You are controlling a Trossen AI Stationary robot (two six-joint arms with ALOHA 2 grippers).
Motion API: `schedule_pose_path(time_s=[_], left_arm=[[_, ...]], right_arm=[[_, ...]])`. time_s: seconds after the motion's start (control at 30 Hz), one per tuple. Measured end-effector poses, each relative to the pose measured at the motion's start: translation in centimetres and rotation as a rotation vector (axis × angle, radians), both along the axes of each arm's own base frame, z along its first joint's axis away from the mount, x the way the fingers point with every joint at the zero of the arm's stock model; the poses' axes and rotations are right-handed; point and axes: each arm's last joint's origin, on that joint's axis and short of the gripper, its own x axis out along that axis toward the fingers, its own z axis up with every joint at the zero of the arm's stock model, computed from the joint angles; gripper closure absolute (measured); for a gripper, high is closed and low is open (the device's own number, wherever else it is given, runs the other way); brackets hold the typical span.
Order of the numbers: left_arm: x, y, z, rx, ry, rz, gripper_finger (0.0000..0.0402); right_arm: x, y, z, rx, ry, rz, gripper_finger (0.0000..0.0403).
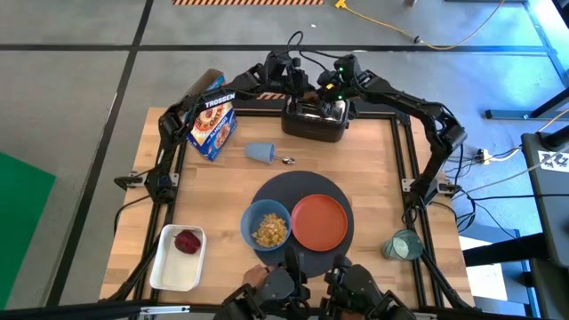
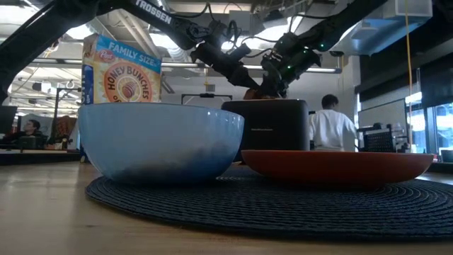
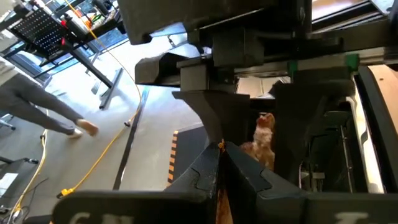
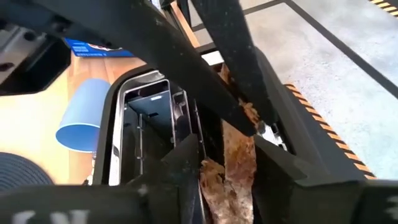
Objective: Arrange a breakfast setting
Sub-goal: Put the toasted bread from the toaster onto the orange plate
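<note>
Right wrist view: right claw [image 4: 233, 165] is down over the toaster [image 4: 134, 124], its two fingers on either side of the toast slice [image 4: 239, 168] standing in the slot, closing in on it. I can't tell whether the pads have real contact yet. Left claw [image 3: 217, 163] is pressed together, pinching the top edge of the same slice, directly opposite the right claw and nearly touching it.

Risks from here:
- Both claws on one thin slice. If they pull in different directions, it tears or crumbles. The edge already looks ragged.
- Fingers are crowded above the slot. They could knock each other, or catch the toaster's rim and drag it across the table.
- If the left lets go before the right has a firm hold, the slice drops back into the slot.
- Squeezing too hard crushes it.

Rest of the setting sits well behind the claws, at the near edge in the high view: orange plate [image 1: 319, 222] and blue bowl [image 1: 267, 226], side by side on the dark placemat [image 1: 298, 182]. Spoon [image 1: 288, 161] and tipped blue cup [image 1: 260, 152] lie between toaster and mat. Red fruit [image 1: 187, 241] is in the white tray [image 1: 169, 271]. Teal glass [image 1: 402, 244] is on the wooden top, to the right.
</note>
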Motion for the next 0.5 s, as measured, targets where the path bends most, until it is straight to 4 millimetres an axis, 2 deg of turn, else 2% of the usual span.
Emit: schedule_pose_path(time_s=[0.17,0.4,0.5], left_arm=[[0.01,-0.01,0.03,-0.001,-0.001,0.0,0.0386],[0.02,-0.01,0.05,-0.019,-0.011,0.01,0.0386],[0.09,-0.1,0.06,-0.019,-0.012,0.006,0.0386]], right_arm=[[-0.04,-0.03,-0.04,-0.008,0.015,-0.019,0.0311],[-0.07,-0.04,-0.07,0.007,0.017,-0.041,0.0387],[-0.07,-0.05,-0.05,0.008,0.015,-0.043,0.0394]])
